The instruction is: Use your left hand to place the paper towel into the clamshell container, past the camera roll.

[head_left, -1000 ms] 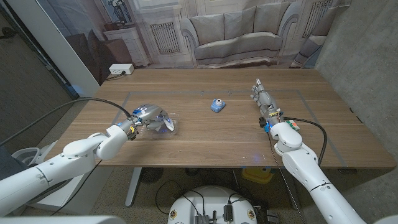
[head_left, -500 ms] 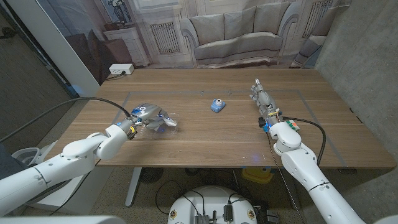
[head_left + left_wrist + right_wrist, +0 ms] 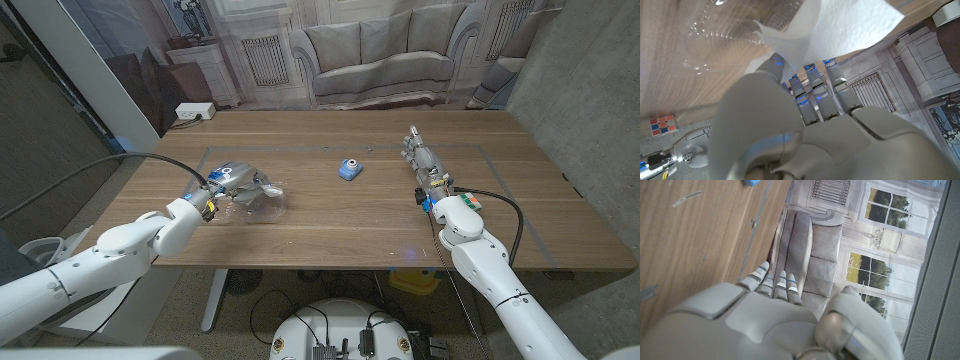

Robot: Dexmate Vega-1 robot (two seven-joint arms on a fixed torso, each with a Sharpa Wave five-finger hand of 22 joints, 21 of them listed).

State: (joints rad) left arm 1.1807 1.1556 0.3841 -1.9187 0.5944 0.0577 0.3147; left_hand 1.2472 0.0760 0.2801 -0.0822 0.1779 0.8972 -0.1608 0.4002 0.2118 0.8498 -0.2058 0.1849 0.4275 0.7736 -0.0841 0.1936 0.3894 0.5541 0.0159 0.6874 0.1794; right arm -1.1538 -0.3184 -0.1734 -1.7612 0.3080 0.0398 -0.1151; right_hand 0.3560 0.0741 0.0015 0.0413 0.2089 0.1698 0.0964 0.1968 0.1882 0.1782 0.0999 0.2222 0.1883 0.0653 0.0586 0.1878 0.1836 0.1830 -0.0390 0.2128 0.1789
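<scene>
The left hand [image 3: 226,184] holds the towel [image 3: 840,30] over the clamshell [image 3: 262,201] near the desk's [image 3: 330,225] left edge. The right hand [image 3: 420,157] is empty, fingers straight.

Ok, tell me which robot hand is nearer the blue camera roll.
Right. The right robot hand stands just to the robot's right of the camera roll; the left robot hand, holding the paper towel, is farther off on its other side.
</scene>
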